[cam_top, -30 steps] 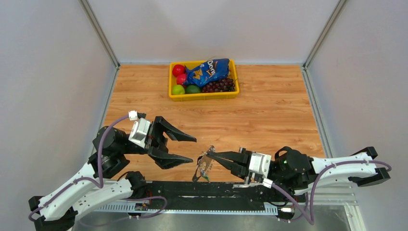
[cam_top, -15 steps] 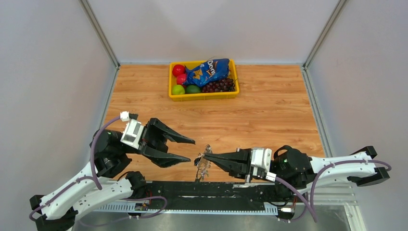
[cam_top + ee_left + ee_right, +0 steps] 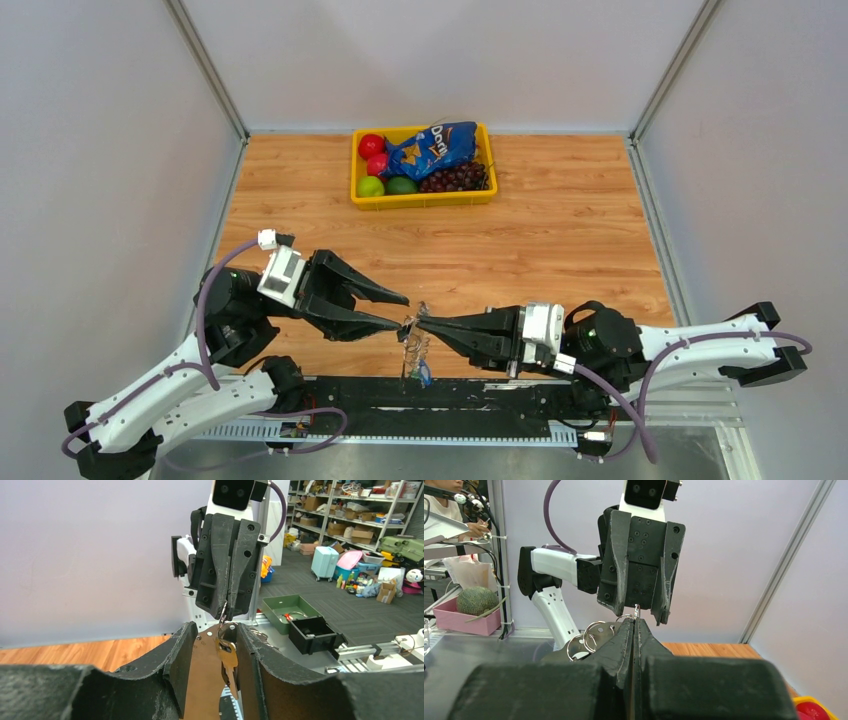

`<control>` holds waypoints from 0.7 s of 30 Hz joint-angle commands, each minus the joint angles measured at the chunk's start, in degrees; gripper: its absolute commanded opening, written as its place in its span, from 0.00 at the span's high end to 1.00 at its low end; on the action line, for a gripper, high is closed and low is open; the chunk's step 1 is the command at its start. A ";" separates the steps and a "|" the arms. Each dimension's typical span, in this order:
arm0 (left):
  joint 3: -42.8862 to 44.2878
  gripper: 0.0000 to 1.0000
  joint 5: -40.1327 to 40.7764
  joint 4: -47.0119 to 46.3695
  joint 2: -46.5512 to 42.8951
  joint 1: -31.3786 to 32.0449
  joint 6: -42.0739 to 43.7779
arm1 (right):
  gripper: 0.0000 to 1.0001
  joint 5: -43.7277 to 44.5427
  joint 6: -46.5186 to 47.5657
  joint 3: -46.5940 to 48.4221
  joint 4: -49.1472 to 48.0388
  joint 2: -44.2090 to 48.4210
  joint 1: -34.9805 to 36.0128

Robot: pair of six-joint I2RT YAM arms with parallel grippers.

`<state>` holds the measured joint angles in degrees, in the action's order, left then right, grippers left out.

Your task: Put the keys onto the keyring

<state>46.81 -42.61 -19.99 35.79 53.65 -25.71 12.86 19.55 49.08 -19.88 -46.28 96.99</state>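
Looking through the left wrist view, it all comes down to one gap. The right fingers [image 3: 218, 575] are pressed flat together on the top loop of the keyring [image 3: 223, 626], and a brass-looking key [image 3: 228, 656] dangles under it, long axis up-and-down. It hangs right between the left fingers [image 3: 181, 652], which sit at a middling gap, one on each side, so the left arm is the one placed to take it. My guess is the squeeze has to land on the key's flat faces or it'll swing away.

The bunch is in the air over the near edge of the surface [image 3: 560, 240], with a small blue piece [image 3: 424, 376] lowest.

Can't tell if the left fingers touch the key, how many keys there are, or exactly which loop is pinched. From above it's just a glinting tangle.
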 commanded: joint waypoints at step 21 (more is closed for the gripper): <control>-0.99 0.79 -1.91 -3.78 0.60 0.12 -1.28 | 1.00 -0.65 1.16 3.63 -7.50 -2.03 0.22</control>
<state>46.15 -43.53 -21.76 36.03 53.65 -26.68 12.84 20.08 50.57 -22.04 -48.73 96.99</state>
